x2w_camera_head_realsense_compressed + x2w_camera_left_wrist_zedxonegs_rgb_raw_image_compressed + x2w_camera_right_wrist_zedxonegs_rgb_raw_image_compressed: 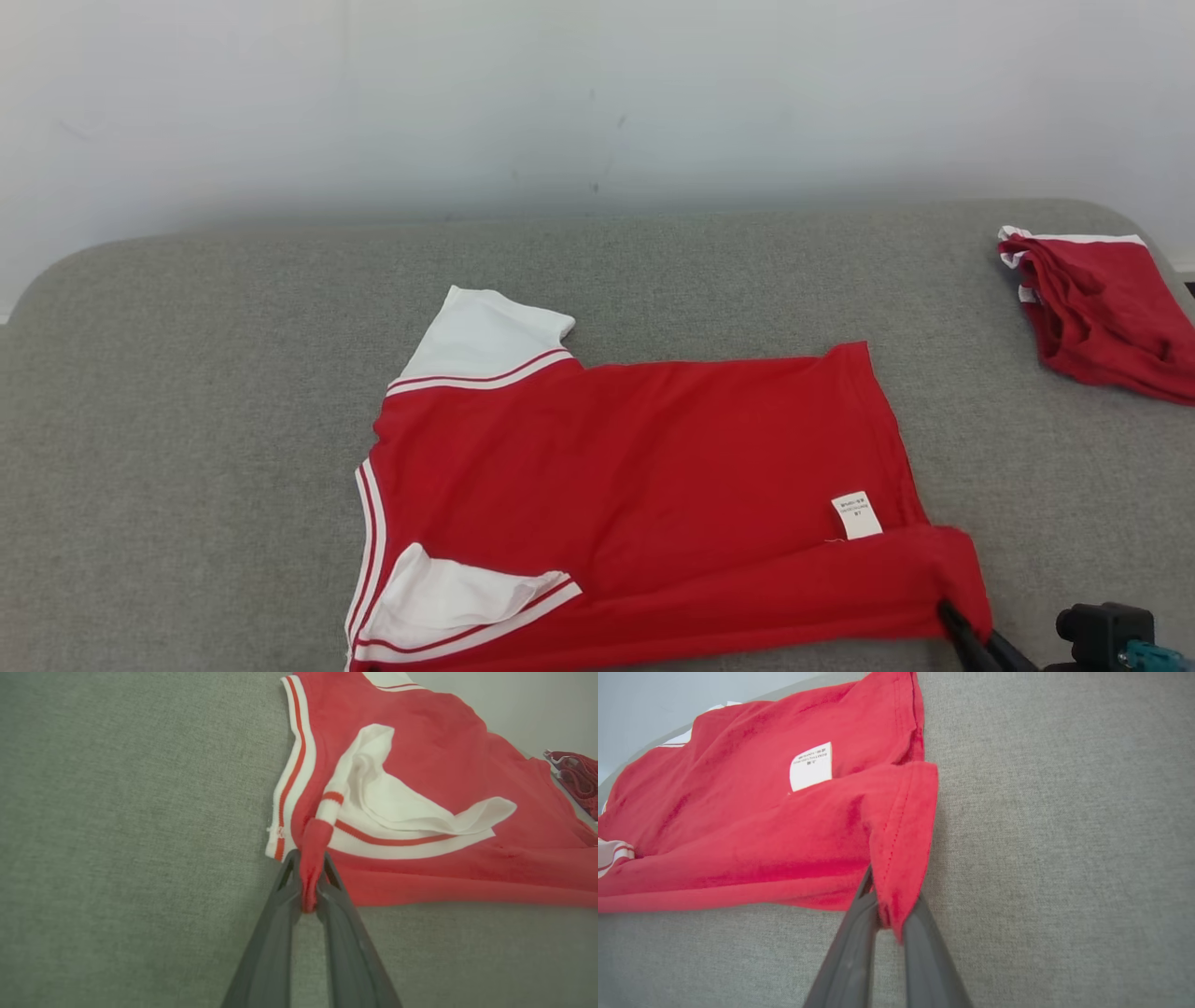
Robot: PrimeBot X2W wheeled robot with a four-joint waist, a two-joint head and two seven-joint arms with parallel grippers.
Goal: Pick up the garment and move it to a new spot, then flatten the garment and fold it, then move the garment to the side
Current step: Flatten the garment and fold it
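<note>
The red shirt point(635, 467) lies spread across the middle of the grey cloth-covered counter point(187, 420), collar end toward the robot's left and hem toward its right, with its near edge doubled over onto the body. The left end effector point(308, 877) is clamped on a thin bunch of red cloth at the near corner, by the striped collar band. The right end effector point(889, 900) is clamped on the near hem corner, so each side has only a small pinch of fabric between the fingers. The likeliest trouble, I judge, is a slip: because both grips hold a narrow fold, a quick pull or lift could drag the cloth out of one side and leave the shirt skewed. The white sleeve point(397, 807) lies crumpled on top of the body near the left grip, and if the fold is carried over it, that rumple would be trapped inside. Unequal travel of the two arms would twist the fold line. A second red garment point(1102, 317) sits well apart at the far right corner, and a wide sweep that way could disturb it.
</note>
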